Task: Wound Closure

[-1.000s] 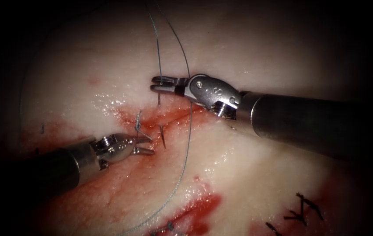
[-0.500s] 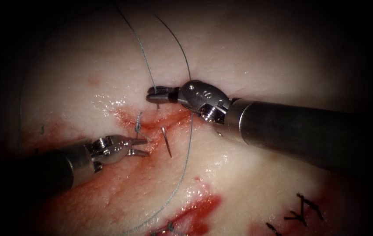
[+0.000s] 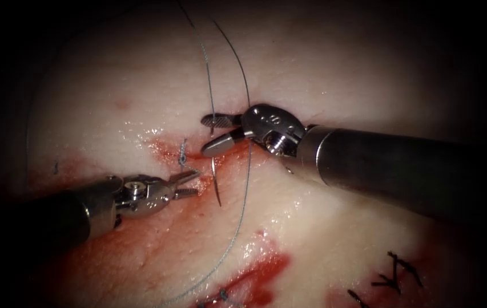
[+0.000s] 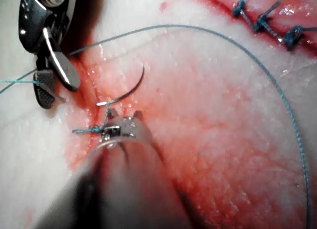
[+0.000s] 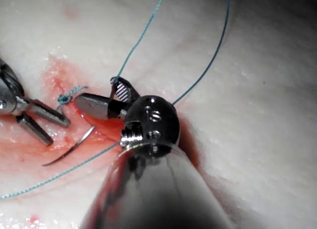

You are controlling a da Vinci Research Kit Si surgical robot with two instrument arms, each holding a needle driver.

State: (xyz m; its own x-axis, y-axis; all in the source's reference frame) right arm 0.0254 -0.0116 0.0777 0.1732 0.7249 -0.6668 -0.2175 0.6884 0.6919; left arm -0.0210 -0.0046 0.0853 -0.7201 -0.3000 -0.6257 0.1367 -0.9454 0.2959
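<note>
In the endoscope view the curved needle (image 3: 217,185) sits in the tissue (image 3: 323,228) at the cut (image 3: 197,157), its pointed end standing out on the near side. My right tool (image 3: 204,137) hangs over the needle's tail, jaws open, holding nothing. Just left of the needle's tip, the left tool (image 3: 196,182) is open and empty. The thread (image 3: 243,194) runs from the needle's tail up and loops back down across the cut. In the left wrist view the needle (image 4: 130,90) arcs just ahead of my left tool (image 4: 124,114). The right wrist view shows the right tool (image 5: 96,92) open above the needle (image 5: 69,149).
A knotted stitch (image 3: 182,154) stands on the cut beside the left tool's jaws. Dark earlier stitches (image 3: 394,274) lie at the lower right. Red fluid (image 3: 254,274) pools below the cut and wets the tissue around both tools.
The right tool's jaws were shut on the needle's tail and have opened, letting it go. More of the needle's point now shows. The left tool has barely shifted.
</note>
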